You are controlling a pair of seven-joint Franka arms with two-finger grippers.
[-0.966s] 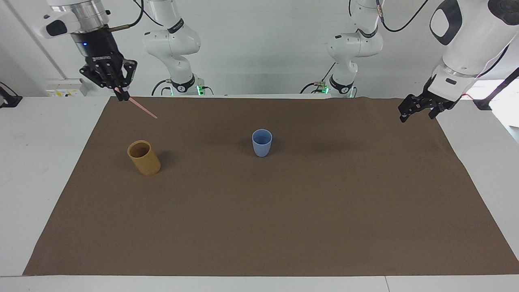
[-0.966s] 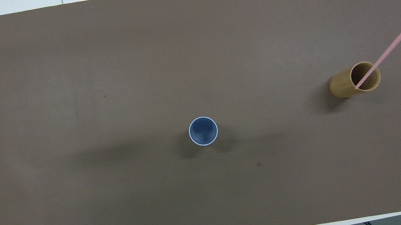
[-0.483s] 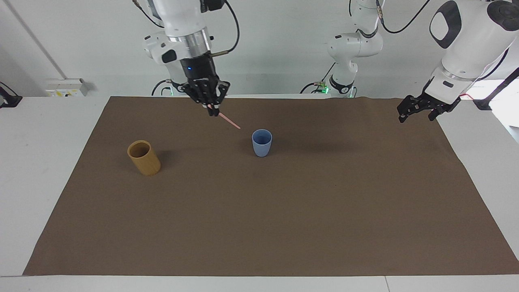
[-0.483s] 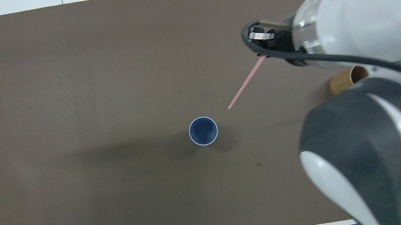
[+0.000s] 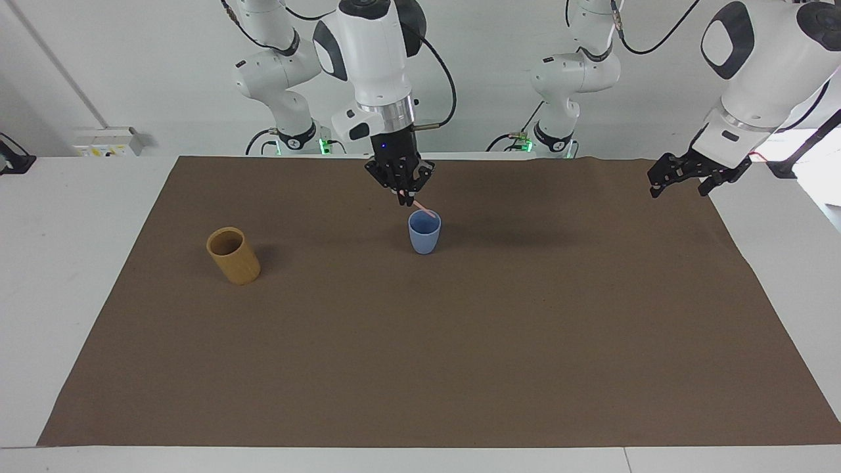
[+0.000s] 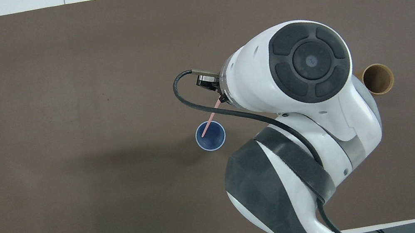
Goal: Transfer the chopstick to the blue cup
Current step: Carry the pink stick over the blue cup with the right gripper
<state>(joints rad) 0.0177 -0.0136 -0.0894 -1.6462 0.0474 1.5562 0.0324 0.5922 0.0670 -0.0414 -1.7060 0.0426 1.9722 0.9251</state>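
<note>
Right now the chopstick [image 5: 424, 211] hangs tilted, its lower tip at the mouth of the blue cup [image 5: 424, 232], which stands mid-table on the brown cloth [image 5: 460, 341]. The right gripper [image 5: 401, 196], above the cup, has its jaws clamped on the stick's upper end. A tan cup [image 5: 233, 255] stands toward the right arm's end. The left gripper [image 5: 680, 180] waits, jaws wide, over the cloth's edge at its own end.

Two cups (blue cup [image 5: 424, 231], tan cup [image 5: 233, 255]); one chopstick [image 5: 425, 211]; one mat [image 5: 460, 341].
</note>
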